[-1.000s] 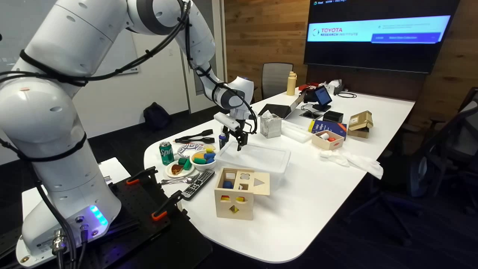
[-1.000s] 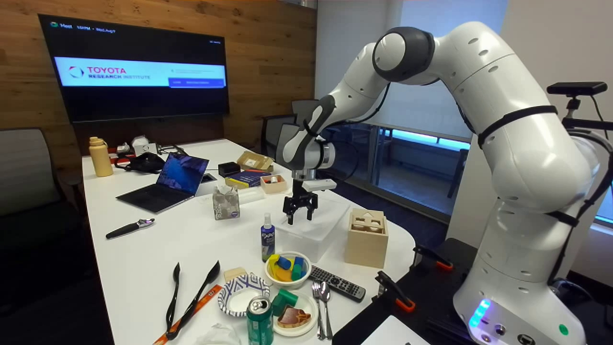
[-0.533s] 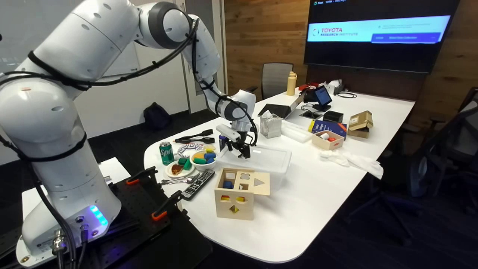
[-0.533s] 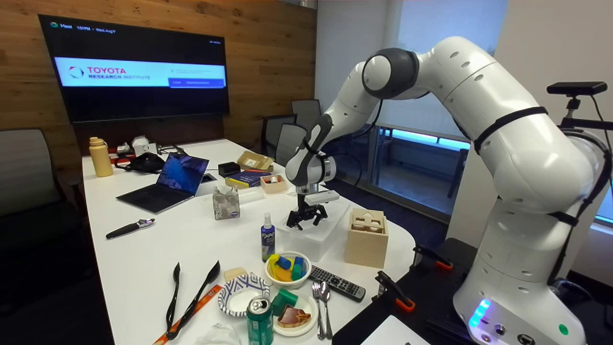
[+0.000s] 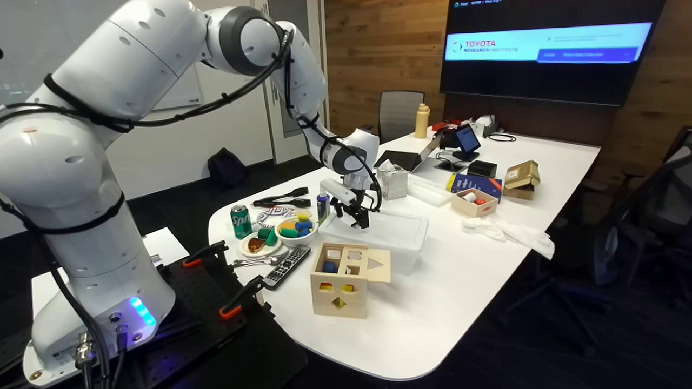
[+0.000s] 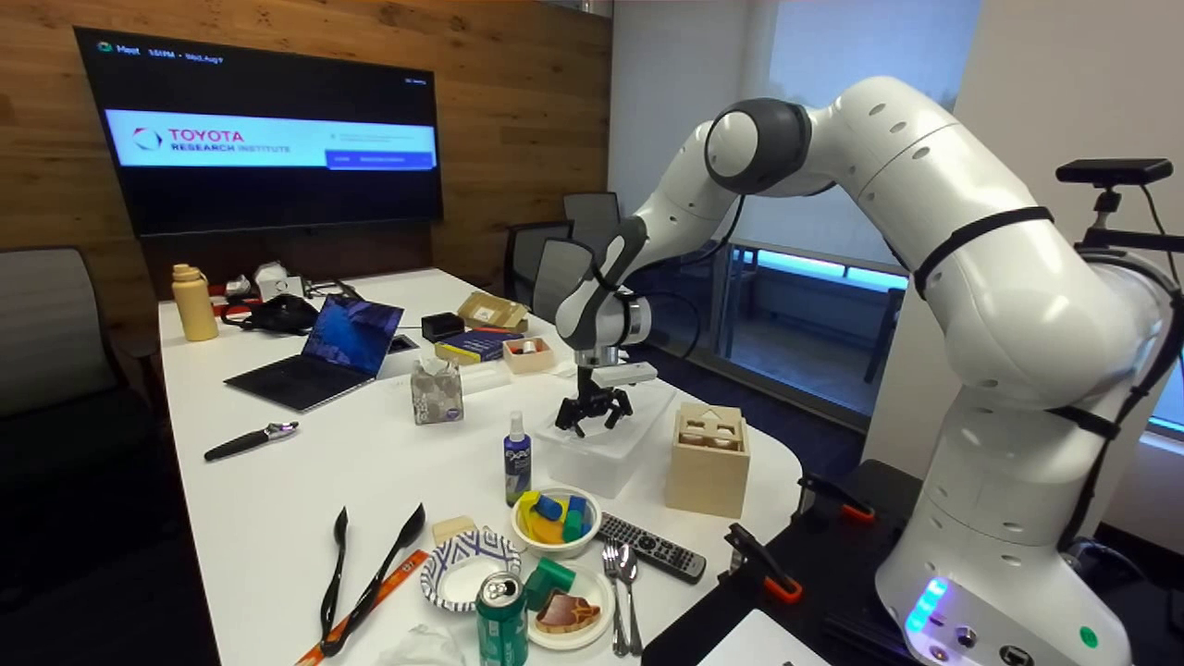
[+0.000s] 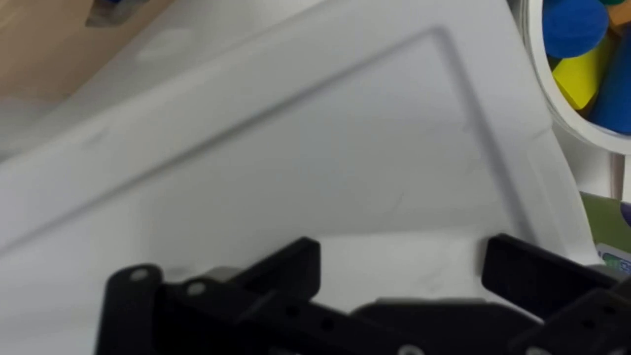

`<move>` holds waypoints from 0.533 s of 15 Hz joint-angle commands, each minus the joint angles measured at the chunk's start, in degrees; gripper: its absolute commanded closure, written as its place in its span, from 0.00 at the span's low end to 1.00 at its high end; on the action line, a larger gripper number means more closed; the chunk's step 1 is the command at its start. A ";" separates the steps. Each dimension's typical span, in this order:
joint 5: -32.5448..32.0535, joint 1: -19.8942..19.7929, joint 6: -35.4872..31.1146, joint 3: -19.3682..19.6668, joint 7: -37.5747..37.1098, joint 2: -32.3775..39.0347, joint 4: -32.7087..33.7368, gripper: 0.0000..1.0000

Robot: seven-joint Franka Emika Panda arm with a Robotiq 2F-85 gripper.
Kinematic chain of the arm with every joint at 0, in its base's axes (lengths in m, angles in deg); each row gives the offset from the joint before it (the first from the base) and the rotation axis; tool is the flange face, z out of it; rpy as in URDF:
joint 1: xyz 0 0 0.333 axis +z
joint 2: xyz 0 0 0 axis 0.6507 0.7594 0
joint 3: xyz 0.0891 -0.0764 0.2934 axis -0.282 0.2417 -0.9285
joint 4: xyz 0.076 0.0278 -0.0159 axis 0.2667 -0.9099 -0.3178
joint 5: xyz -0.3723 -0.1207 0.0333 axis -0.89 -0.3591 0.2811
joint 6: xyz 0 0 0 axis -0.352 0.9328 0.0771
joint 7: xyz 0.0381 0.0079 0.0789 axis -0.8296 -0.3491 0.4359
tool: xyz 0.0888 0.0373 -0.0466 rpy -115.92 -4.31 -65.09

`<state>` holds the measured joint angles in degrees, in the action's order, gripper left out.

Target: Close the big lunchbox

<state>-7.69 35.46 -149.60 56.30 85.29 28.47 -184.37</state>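
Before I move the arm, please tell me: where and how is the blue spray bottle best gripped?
Probably the upper body of the spray bottle, just below its white cap, coming from above: it stands upright, while the bowl and the big lunchbox stand close beside its lower part.

Looking down a long white table [image 5: 432, 313] toward a wood-plank wall [image 6: 518, 111] holding a wide, lit screen [image 6: 277, 199]. Seeing grey-backed chairs [image 5: 401, 116] at the table's sides and a dark floor [image 5: 189, 221] below. Glowing bluish at a lowered blind [image 6: 832, 46], beside a pale wall [image 6: 1064, 83].
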 commanded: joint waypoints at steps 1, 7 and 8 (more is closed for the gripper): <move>1.23 -3.24 1.47 -3.01 5.17 -2.69 -2.23 0.00; 1.08 -3.99 2.81 -3.07 6.14 -11.60 -8.49 0.00; 0.89 -3.84 2.41 -2.88 6.23 -13.51 -9.76 0.00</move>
<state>-7.21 31.47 -148.13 53.16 91.20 22.33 -188.15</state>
